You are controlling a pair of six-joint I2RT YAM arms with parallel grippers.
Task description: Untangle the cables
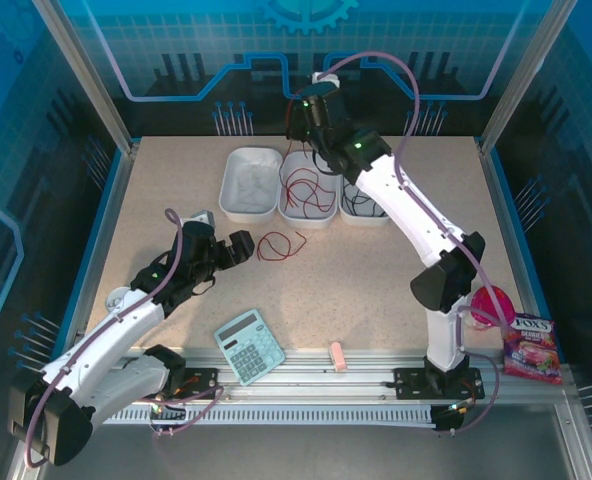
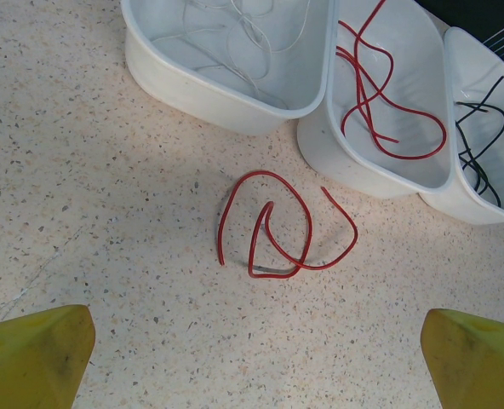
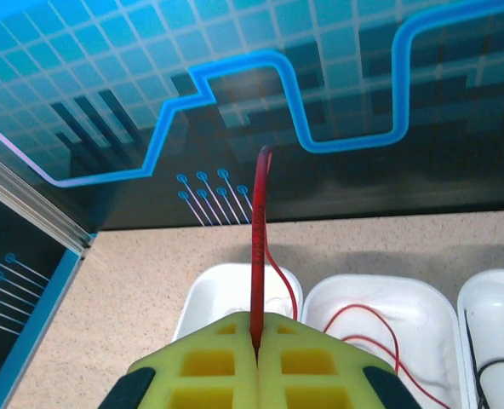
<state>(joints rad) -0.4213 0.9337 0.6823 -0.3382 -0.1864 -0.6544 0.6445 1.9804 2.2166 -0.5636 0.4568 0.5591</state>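
Right pincer (image 3: 256,341) is clamped on a red cable (image 3: 258,221); it might drag others out of the tray (image 3: 380,283) below; left pincer (image 2: 254,358) is wide open.

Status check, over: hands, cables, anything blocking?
Left hand open, over loose red cable on table. Right hand shut on red cable, high above bins. Nothing blocking either cable.

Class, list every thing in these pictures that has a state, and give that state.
Left tool, open, above the loose red cable.
Right tool, shut on a red cable.
Loose red cable, coiled on the table, outside the trays.
Left tray, holds white cables.
Middle tray, holds red cables.
Right tray, holds black cables.
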